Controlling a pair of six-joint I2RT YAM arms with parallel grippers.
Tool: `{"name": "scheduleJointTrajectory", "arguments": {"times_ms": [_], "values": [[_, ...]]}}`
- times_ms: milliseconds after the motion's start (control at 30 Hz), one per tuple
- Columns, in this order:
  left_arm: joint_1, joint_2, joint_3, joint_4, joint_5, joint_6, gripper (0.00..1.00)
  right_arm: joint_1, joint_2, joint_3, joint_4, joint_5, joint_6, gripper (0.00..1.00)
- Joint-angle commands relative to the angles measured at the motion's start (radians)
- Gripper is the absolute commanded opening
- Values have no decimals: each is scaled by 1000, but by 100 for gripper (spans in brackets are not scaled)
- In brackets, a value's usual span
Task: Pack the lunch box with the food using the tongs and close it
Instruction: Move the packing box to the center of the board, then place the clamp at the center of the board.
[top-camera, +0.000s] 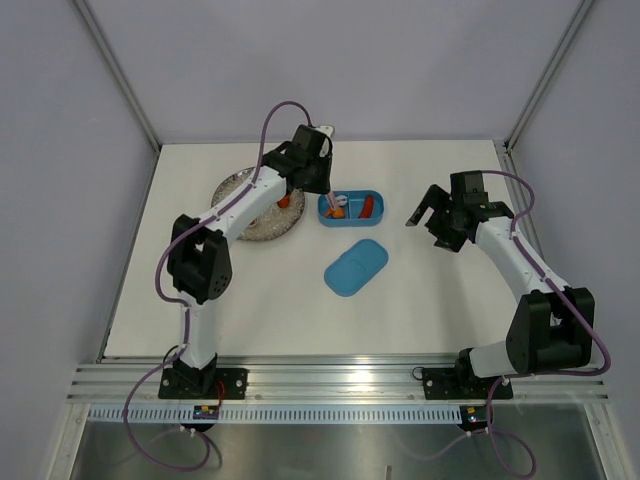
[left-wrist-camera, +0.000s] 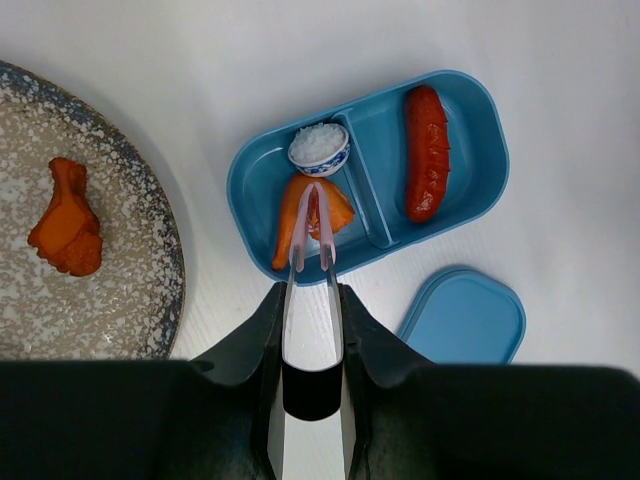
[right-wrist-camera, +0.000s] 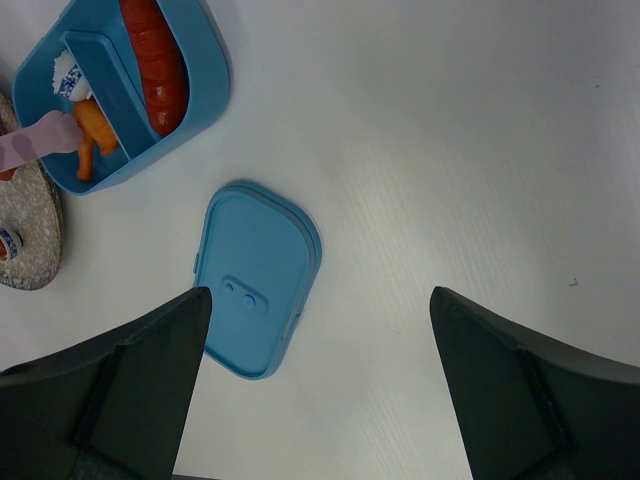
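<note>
The lunch box (left-wrist-camera: 470, 170) sits open on the table just beside the plate (left-wrist-camera: 130, 180), with its lid (left-wrist-camera: 465, 315) lying apart, nearer the arms. My worry is the release. If I lift before the tongs (left-wrist-camera: 312, 250) spread, the orange piece (left-wrist-camera: 342, 212) could ride back out, or the tips could knock the little rice bowl (left-wrist-camera: 318, 147) just beside it. Another orange chunk (left-wrist-camera: 65, 220) waits on the plate. The left gripper (left-wrist-camera: 312, 300) squeezes the tongs nearly together, their tips pinching the orange piece inside the rice bowl's compartment. The right gripper (right-wrist-camera: 315, 300) hangs wide, holding nothing.
</note>
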Motion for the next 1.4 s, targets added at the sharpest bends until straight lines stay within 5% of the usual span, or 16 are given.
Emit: {"name": "scheduleJointTrajectory", "arguments": {"times_ms": [0, 300, 367, 800, 1100, 1367], "values": [[-2, -91, -12, 73, -42, 24, 17, 9, -9, 8, 23, -15, 5, 98], [-1, -223, -104, 140, -54, -2, 8, 9, -15, 2, 18, -12, 2, 98], [-2, -271, -180, 166, -48, -8, 0, 11, -16, -1, 22, -15, 1, 98], [-67, -665, -778, 346, -13, -86, 0, 25, -6, -24, 61, -40, 18, 98], [-165, -827, -1096, 545, -253, -123, 0, 48, -4, -29, 68, -38, 19, 98], [-252, -911, -1268, 528, -387, -232, 2, 49, 6, -21, 72, -41, 16, 98]]}}
